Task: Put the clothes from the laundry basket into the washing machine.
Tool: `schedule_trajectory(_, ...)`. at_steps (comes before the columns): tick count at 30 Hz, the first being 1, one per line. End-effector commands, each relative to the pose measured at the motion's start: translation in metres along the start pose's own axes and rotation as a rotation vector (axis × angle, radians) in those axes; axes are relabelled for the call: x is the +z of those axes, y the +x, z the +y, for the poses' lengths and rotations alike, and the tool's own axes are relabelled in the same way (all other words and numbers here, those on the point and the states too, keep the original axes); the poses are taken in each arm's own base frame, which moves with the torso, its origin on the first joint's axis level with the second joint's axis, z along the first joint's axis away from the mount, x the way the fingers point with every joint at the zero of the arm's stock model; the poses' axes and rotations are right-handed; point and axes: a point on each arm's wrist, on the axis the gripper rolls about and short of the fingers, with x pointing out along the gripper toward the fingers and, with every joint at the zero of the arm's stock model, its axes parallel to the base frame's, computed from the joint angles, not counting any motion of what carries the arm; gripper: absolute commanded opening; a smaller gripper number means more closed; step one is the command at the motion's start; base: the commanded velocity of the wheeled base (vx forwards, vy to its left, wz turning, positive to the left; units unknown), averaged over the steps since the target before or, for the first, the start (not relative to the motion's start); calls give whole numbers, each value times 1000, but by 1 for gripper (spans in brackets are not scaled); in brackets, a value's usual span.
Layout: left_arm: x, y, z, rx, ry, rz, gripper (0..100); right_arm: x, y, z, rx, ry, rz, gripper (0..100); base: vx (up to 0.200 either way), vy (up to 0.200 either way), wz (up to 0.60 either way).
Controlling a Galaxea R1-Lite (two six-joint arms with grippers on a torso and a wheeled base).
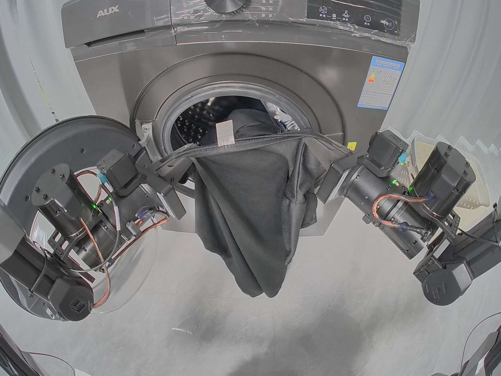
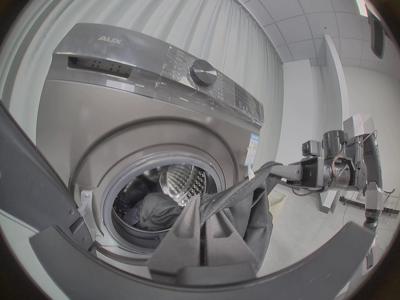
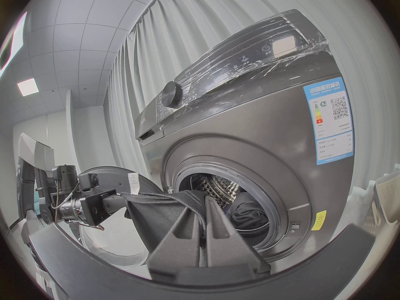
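Finding: the left gripper [image 1: 177,162] and right gripper [image 1: 326,156] are each clenched on the top hem of one dark grey garment [image 1: 250,204]. They hold the hem taut across the mouth of the washing machine [image 1: 130,74]. The hem sits well above the lower lip of the drum opening [image 1: 190,124], and the rest of the cloth hangs toward 6 o'clock, outside the drum. A white tag [image 1: 225,131] stands up at mid-hem. Dark clothes [image 1: 253,121] already lie inside the drum.

Assessment: the step in hand appears to be feeding this garment in. Both arms should probably lift and advance together so the hanging tail clears the lip. They should let go only once most of the cloth is past the door seal, otherwise it is likely to slide back out.

Surroundings: the open door [image 1: 68,142] stands at 9 o'clock of the opening, close behind the left arm. The laundry basket [image 1: 472,199] sits at 3 o'clock, beyond the right arm. The load already inside narrows the entry.
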Motion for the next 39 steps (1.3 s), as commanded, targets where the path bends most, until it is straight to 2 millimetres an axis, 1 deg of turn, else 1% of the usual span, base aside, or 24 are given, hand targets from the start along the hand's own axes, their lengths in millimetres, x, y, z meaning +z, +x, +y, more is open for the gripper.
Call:
schedule_trajectory(1,10,-1,1,5,6,-32,0,6,2,1,-4,2,-25,0,0,0,0)
schedule_trajectory(4,13,0,1,5,11,-47,0,13,6,2,-2,7,-59,0,0,0,0)
schedule_trajectory(6,20,-2,0,0,15,-64,0,19,7,3,-17,11,-79,0,0,0,0)
schedule_trajectory(10,26,-1,0,2,24,-89,0,25,9,5,-31,29,-103,0,0,0,0)
schedule_trajectory(14,33,3,2,7,31,-120,0,29,11,5,-31,32,-123,0,0,0,0)
schedule_trajectory(19,42,4,3,8,36,-152,0,30,12,5,-34,35,-128,0,0,0,0)
schedule_trajectory(26,39,3,2,22,36,-143,0,29,11,5,-34,36,-120,0,0,0,0)
schedule_trajectory(30,36,4,2,21,31,-132,0,32,9,4,-38,37,-125,0,0,0,0)
schedule_trajectory(36,36,5,0,14,28,-134,0,30,8,2,-41,41,-116,0,0,0,0)
schedule_trajectory(39,35,8,-4,-2,23,-137,0,20,3,4,-39,54,-73,0,0,0,0)
